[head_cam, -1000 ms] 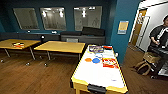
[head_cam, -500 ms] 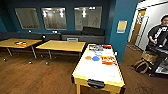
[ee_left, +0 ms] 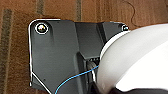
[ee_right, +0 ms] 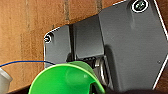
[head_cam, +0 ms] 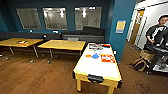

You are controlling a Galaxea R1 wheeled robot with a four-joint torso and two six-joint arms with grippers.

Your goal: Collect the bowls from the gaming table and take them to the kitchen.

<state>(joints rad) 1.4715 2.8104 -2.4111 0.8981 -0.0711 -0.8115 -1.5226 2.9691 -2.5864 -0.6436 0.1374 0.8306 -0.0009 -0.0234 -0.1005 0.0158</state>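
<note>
The gaming table [head_cam: 100,67], with a white top and yellow trim, stands ahead and slightly right in the head view. On its far half lie an orange bowl [head_cam: 88,55] and a blue bowl [head_cam: 95,56], side by side. The kitchen is out of view. In the right wrist view, my right gripper [ee_right: 96,87] holds a bright green cup [ee_right: 66,80] above the wooden floor. A large whitish rounded thing [ee_left: 135,62] sits close to my left gripper [ee_left: 100,86]. I cannot tell what it is or whether it is held.
A flat red box [head_cam: 107,58] and more game boxes [head_cam: 96,46] lie on the gaming table. Two tan wooden tables [head_cam: 62,45] stand at left before a dark bench. A person [head_cam: 156,35] with a control rig stands at right by a doorway. A bag [head_cam: 140,63] lies on the floor.
The whole head view has shifted a little as I drive, and the gaming table now looks slightly farther away. Nothing on the table has moved.
</note>
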